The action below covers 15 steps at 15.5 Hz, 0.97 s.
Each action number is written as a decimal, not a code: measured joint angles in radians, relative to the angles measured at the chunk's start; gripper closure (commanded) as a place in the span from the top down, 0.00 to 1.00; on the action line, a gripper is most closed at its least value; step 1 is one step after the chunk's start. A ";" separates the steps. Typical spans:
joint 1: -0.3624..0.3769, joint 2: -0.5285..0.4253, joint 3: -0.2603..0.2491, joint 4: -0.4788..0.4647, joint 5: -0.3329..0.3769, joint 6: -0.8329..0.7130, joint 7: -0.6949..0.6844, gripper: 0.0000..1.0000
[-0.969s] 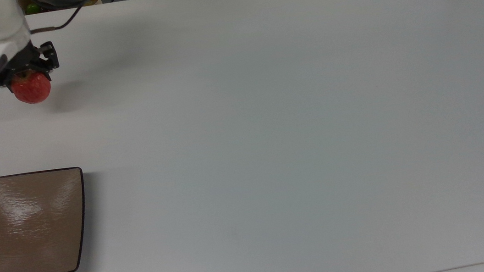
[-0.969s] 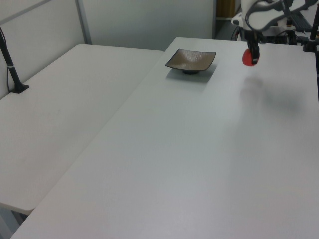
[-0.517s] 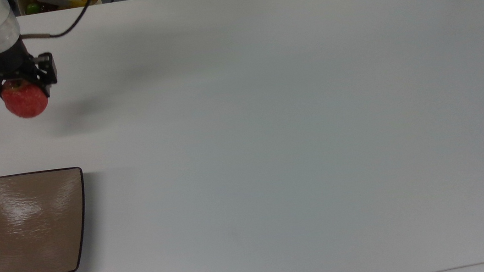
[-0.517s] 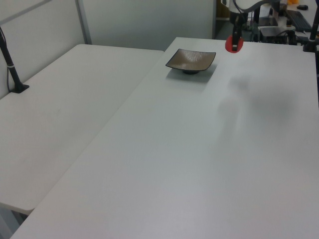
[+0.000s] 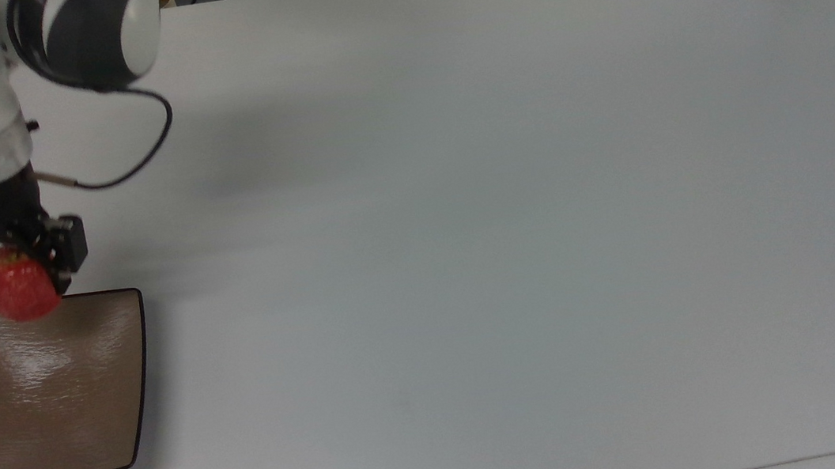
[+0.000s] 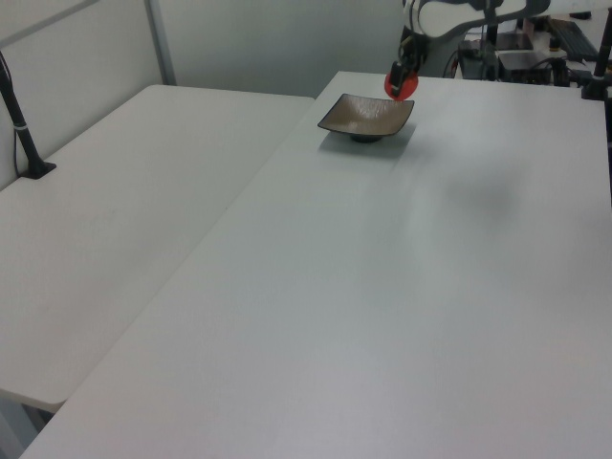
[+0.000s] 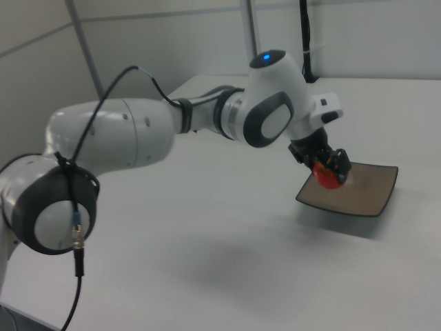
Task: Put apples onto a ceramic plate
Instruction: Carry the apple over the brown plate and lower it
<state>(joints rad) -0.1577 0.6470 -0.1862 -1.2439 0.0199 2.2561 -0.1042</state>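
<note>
While clamped in tool (image 5: pixel 14 256); apple (image 5: pixel 19 292) | above plate (image 5: pixel 48 407) edge

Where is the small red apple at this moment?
The small round red apple is held in the black pincer at the top view's left, just above the top edge of the square tan-brown ceramic plate, not yet resting on it.

One apple (image 5: pixel 18 290), red, clamped in one gripper (image 5: pixel 18 256) at about 9 o'clock of the top view, hanging over the 12 o'clock edge of the plate. One square tan-brown ceramic plate (image 5: pixel 48 407) with dark rim, toward 8 o'clock in the top view. One white robot arm (image 7: pixel 172 127). Two white tables (image 6: pixel 402 287) side by side in the left view. One black cable (image 5: pixel 137 153) looping off the arm.
</note>
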 measured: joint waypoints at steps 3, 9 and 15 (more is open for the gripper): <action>0.000 0.114 0.000 0.072 0.000 0.068 0.090 0.00; 0.000 0.268 0.001 0.232 0.000 0.093 0.136 0.03; 0.001 0.293 0.011 0.238 0.001 0.162 0.170 0.81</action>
<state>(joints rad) -0.1567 0.9399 -0.1748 -1.0054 0.0208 2.4181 0.0661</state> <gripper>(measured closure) 0.251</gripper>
